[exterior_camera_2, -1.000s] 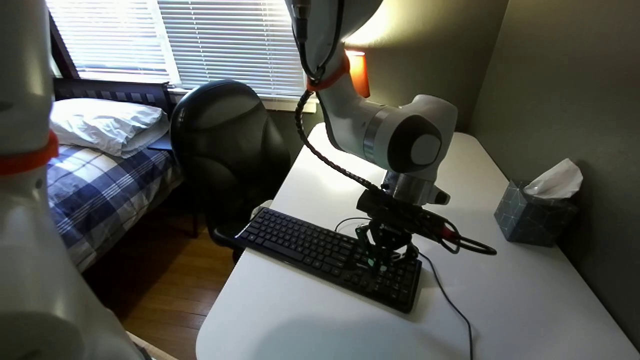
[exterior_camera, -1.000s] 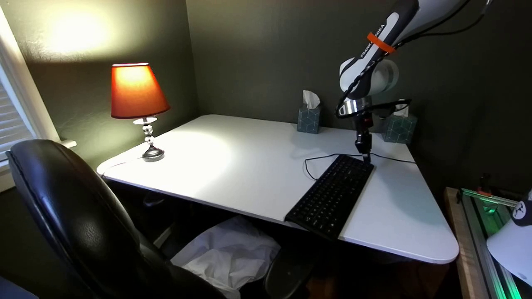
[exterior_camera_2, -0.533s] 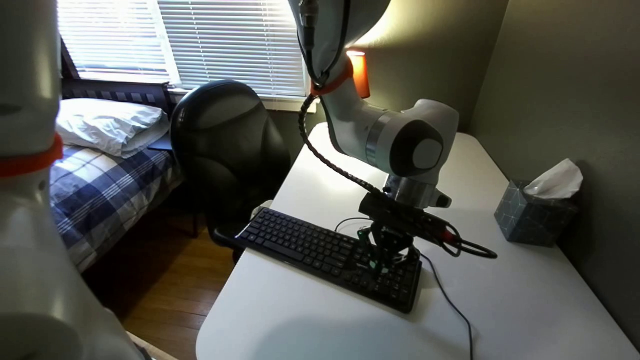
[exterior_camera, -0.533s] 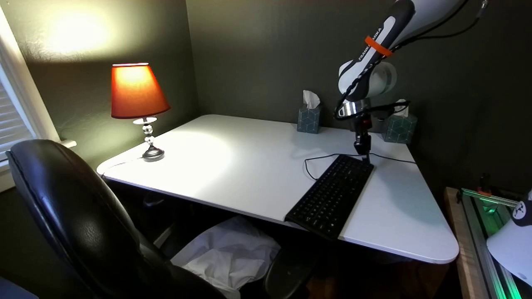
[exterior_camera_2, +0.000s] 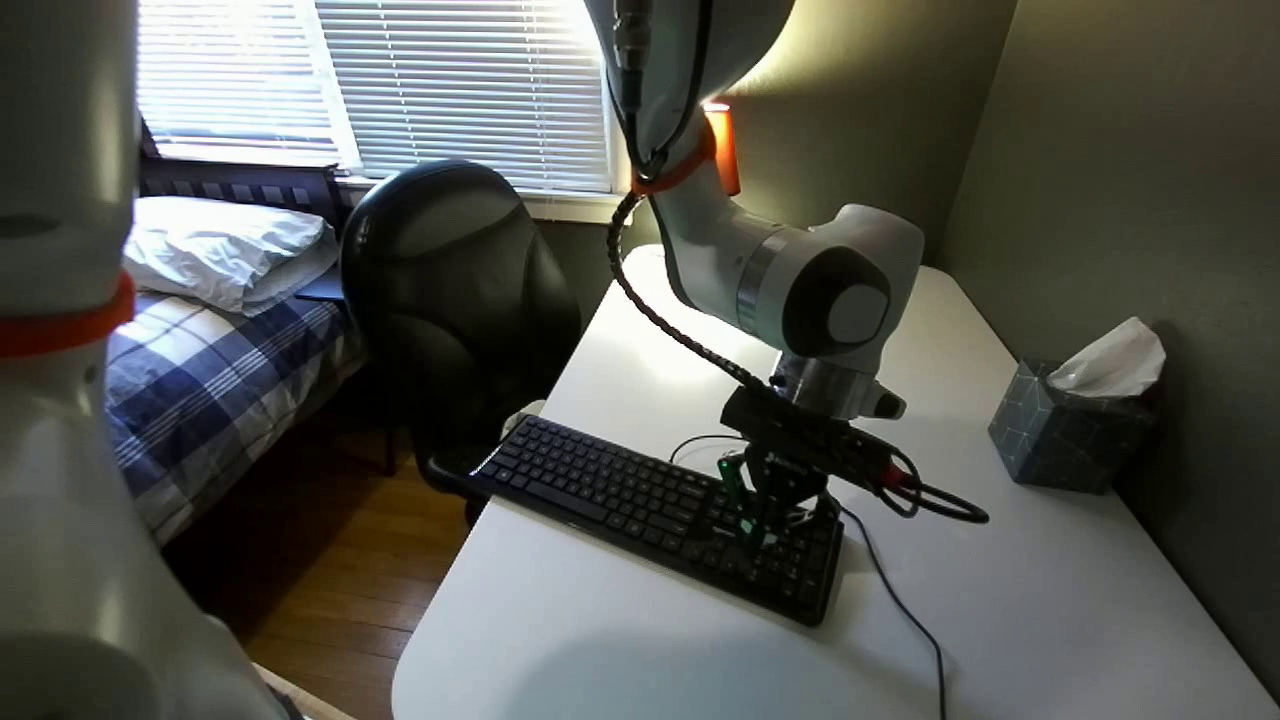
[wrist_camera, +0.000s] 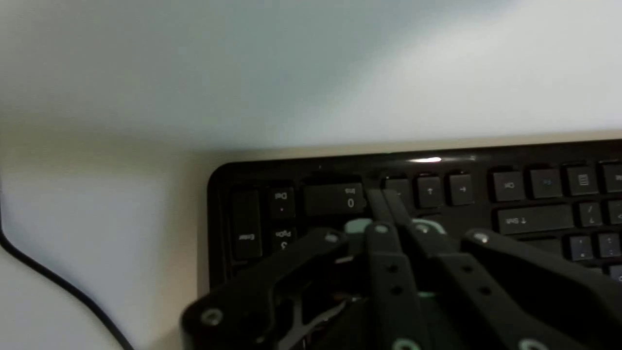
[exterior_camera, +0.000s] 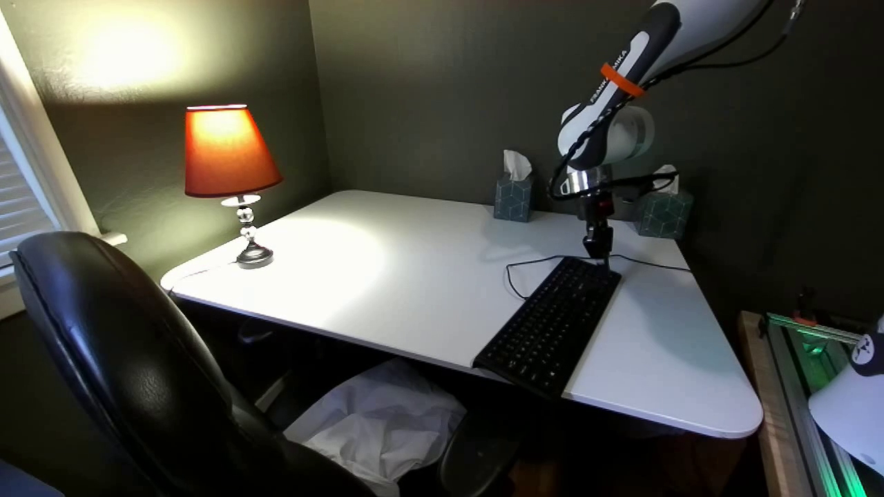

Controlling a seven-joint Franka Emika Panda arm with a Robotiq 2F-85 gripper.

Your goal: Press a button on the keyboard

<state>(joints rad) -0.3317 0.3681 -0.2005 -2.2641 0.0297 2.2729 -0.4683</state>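
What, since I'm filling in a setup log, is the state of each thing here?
Hand: shut; whether it's pressing is unclear
Keyboard: flat, face up, one end jutting past the edge of the desk
Cable: uncoiled, running across the desk
Lamp: lit, upright
Tissue boxes: open, tissues poking out
Blinds: lowered
Chair: upright
Pillow: lying on bed

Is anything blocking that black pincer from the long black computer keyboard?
Nothing visible: the closed black pincer points down at the long, flat black computer keyboard, though whether they touch is unclear. The thin black cable runs around the keyboard's end, not between them.
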